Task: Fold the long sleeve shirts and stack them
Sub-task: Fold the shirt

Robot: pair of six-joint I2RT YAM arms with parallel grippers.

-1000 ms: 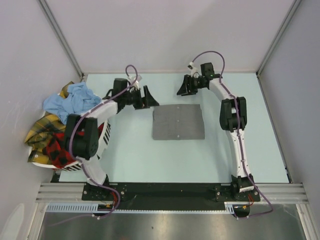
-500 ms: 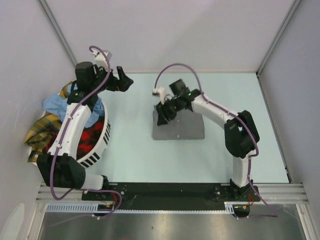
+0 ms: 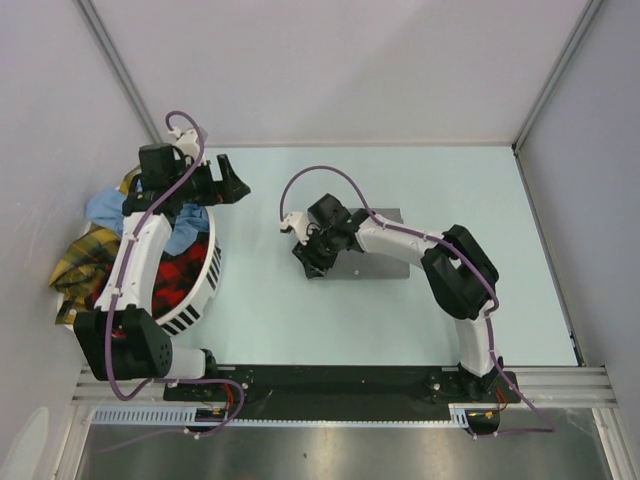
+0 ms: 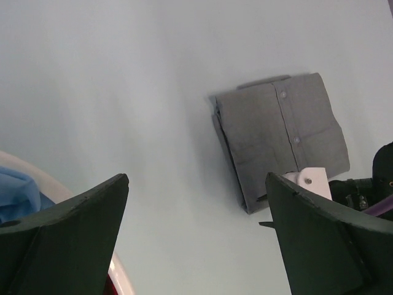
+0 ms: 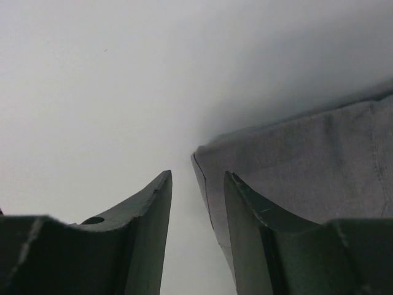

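A folded mid-grey long sleeve shirt [image 3: 375,268] lies on the table's middle, buttons up in the left wrist view [image 4: 276,135]. My right gripper [image 3: 306,262] is low at its near-left corner. Its jaws stand partly open astride the shirt's folded edge [image 5: 212,184], one finger [image 5: 245,209] over the cloth and the other on the table side [image 5: 196,175]. My left gripper [image 3: 228,182] hangs wide open and holds nothing [image 4: 196,181], beside the basket. More shirts are heaped at the left: light blue [image 3: 110,207], yellow plaid [image 3: 80,260], red-and-black plaid [image 3: 170,275].
A white slotted basket [image 3: 200,290] holds the heap at the table's left edge; its rim [image 4: 118,273] shows under my left fingers. Grey walls close in the left, far and right sides. The right arm [image 3: 455,265] lies across the grey shirt.
My left arm swung from the table's middle back over the basket and its jaws opened fully. My right gripper crossed from the far side to the grey shirt's near-left corner, jaws narrowing.
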